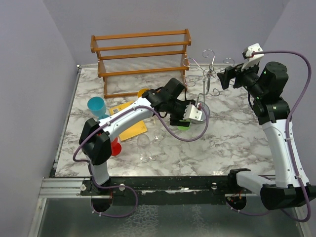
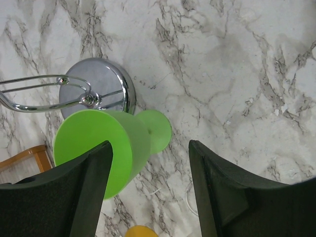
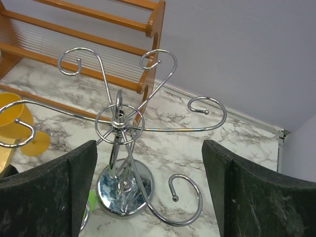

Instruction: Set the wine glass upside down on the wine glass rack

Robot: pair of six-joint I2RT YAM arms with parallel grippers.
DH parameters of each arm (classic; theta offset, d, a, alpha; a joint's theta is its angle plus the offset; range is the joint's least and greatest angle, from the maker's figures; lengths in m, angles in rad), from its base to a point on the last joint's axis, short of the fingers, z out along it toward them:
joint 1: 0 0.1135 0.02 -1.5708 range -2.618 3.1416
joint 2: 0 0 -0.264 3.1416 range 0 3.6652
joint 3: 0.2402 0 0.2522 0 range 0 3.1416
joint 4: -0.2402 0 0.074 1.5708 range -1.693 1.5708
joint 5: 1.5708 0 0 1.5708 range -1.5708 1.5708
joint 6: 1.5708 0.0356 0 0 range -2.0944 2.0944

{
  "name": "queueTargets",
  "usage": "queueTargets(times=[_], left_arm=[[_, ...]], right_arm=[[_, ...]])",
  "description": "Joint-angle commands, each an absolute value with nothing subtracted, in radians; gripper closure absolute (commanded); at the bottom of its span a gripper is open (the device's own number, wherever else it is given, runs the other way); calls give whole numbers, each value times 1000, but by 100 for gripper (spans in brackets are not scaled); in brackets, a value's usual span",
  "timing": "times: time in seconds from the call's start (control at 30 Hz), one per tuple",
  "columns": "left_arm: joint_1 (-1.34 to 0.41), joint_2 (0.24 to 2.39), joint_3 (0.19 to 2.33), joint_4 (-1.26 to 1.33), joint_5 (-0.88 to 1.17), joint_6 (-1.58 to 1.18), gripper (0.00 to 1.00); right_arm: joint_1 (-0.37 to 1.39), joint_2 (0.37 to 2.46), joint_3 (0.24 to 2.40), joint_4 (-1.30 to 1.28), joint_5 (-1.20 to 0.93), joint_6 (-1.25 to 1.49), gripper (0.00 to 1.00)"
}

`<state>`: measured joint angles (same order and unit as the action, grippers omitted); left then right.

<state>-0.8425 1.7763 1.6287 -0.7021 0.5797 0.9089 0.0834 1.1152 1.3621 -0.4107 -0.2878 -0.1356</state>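
The wine glass rack [image 3: 118, 123] stands on its round chrome base [image 2: 98, 91] at the back right of the table, its curled arms [image 1: 210, 73] bare. A green wine glass [image 2: 98, 148] stands upright beside that base, its foot [image 2: 157, 129] on the table. My left gripper [image 2: 150, 145] hovers low over it, open, the left finger [image 2: 84, 187] in front of the bowl and part of the glass and marble showing between the jaws. It shows under that gripper [image 1: 183, 120] as a green patch [image 1: 183, 127]. My right gripper [image 3: 149, 145] is open, held high beside the rack top [image 1: 225, 78].
A brown wooden shelf [image 1: 140, 54] stands at the back. A teal cup [image 1: 96, 106], a red cup [image 1: 116, 146], yellow sheets [image 1: 132, 129] and two clear glasses [image 1: 144, 143] lie left of centre. A yellow goblet [image 3: 15, 123] sits near the shelf.
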Motion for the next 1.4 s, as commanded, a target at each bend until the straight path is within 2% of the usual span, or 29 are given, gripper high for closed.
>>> queueTargets(times=[0.0,0.1,0.3,0.47,0.63,1.07,1.2,1.37], left_arm=[[-850,1820,1681,-707,524,960,34],[-852,1850,1704,-732,508,974,35],[-851,1918,1794,-848,509,978,45],[-852,1942,1827,-922,509,982,56],[-854,1963,1852,-985,500,988,71],[-897,1967,1898,-1117,497,1041,99],[-926,1896,1874,-1202,584,1140,100],[-939,1771,1872,-1226,699,1134,100]], right_arm=[[67,1080,1349,-387,-324,-133,14],[62,1077,1348,-391,-319,-140,14],[44,1080,1344,-388,-332,-144,14],[35,1092,1342,-386,-350,-143,14],[31,1098,1337,-382,-363,-140,14],[26,1079,1338,-385,-360,-148,13],[27,1088,1346,-384,-381,-136,13],[28,1114,1374,-400,-433,-146,14]])
